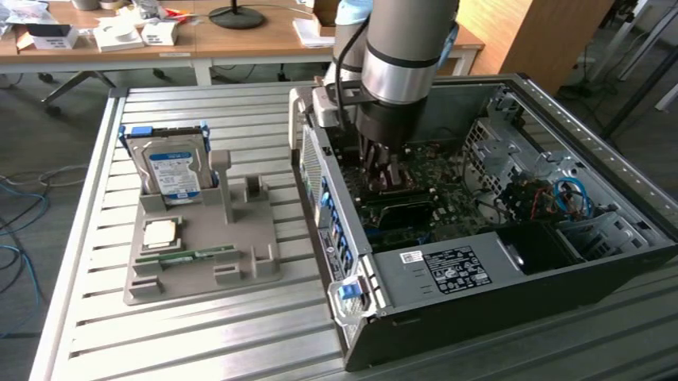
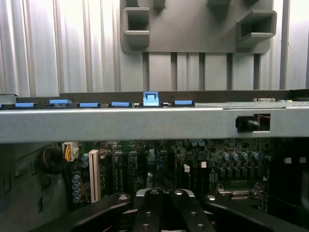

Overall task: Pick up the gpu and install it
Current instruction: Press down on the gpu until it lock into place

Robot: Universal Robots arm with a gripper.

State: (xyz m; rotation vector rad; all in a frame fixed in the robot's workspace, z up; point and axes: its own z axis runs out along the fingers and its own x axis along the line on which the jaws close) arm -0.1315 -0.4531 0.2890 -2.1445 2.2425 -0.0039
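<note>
My pincer point(image 2: 164, 205) is clenched shut down inside the open computer case point(image 1: 445, 274), just above the motherboard point(image 2: 193, 159), where I cannot make out the gpu, while the grey parts holder point(image 1: 202, 238) beside the case carries the hard drive point(image 1: 175, 171).

Even, soft indoor light falls from above in the exterior view, bright on the ribbed metal table point(image 1: 190, 333) and the wooden desk point(image 1: 254, 40) behind it. The open computer case point(image 1: 593, 230) is dim inside, with the arm point(image 1: 408, 48) shading the motherboard point(image 1: 408, 194) under the claw. In the wrist view the case rim point(image 2: 145, 123) glows pale with mild glare, the board beyond the claw is dark and grainy, and the gripper's links point(image 2: 164, 212) look slightly soft
</note>
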